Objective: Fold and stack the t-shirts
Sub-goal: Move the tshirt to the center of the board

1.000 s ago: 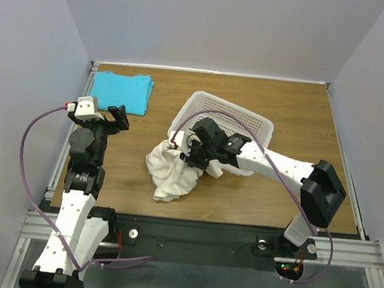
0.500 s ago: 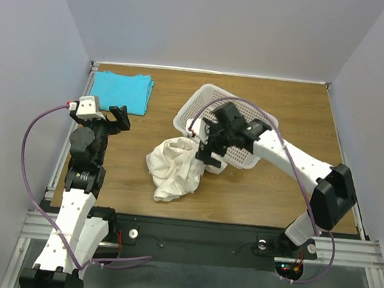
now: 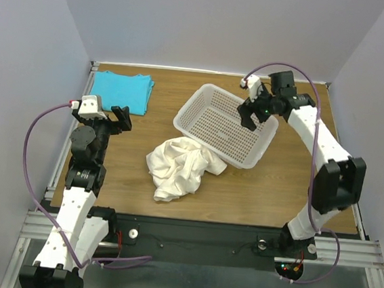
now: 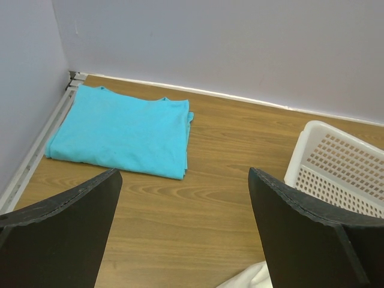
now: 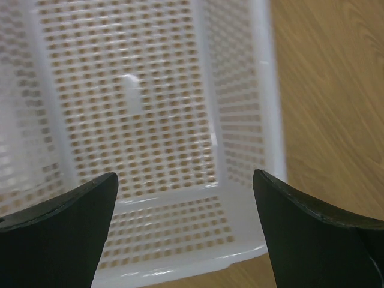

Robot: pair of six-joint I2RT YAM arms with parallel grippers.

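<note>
The right fingers (image 5: 63,225) are standing wide apart and are holding nothing. They are hanging above the far part of the white basket (image 3: 190,104), and the wrist view is showing its perforated floor and wall below them. The left fingers (image 4: 60,231) are also spread fully and empty. They are hovering over bare wood of the worktop (image 3: 269,192), pointing toward the far left corner.

The turquoise shirt (image 3: 121,91) is lying in that corner, already folded into a flat rectangle. The cream shirt (image 3: 176,166) is lying in a crumpled heap in the middle of the worktop, and its right edge is touching the near wall of the basket.

I judge that the step in hand is moving the white basket away from the cream shirt. To spread the shirt well afterwards, each arm should be taking one single layer at an outer edge of the heap, not a thick bunch from its middle. The two grips should be well apart, so that pulling them away from each other is opening the cloth. It is wise to be drawing the shirt toward the free wood on the near left, because the basket is standing close and the cloth could be catching on it.
</note>
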